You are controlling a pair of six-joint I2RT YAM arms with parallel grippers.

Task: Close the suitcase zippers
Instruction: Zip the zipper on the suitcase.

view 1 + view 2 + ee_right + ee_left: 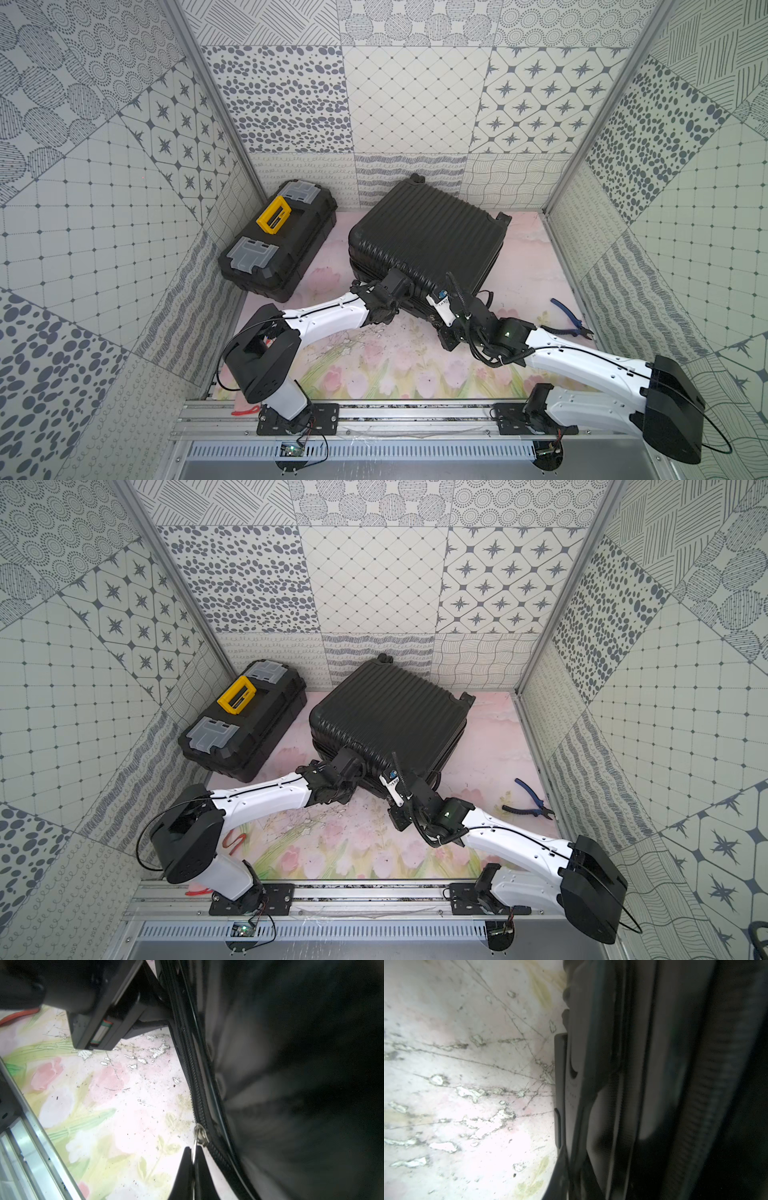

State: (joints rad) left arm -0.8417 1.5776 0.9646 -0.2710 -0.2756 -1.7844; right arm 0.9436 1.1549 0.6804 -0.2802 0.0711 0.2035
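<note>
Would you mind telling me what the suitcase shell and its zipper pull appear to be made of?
The suitcase shell looks like hard black plastic, semi-gloss: its moulded ribs catch soft highlights. The zipper pull looks like bright silvery metal, thin and shiny where the right gripper's fingers pinch it.

Twin arms: white shells, black joints.
The left arm (pixel 328 313) and right arm (pixel 582 365) have glossy white tapered links with small dark screws and a thin black cable (pixel 594 352) clipped along the top. Bulky matte-black rounded shoulder housings (pixel 673 411); the left one's side is dotted with small holes. Flat black base plates (pixel 297 417) with small screw heads. On the right wrist: loose bundle of black cables (pixel 486 353), small green LED (pixel 508 333), white connector block (pixel 440 300) with a blue insert. The right gripper (pixel 193 1150) has two black wedge-shaped fingers (pixel 182 1169).
</note>
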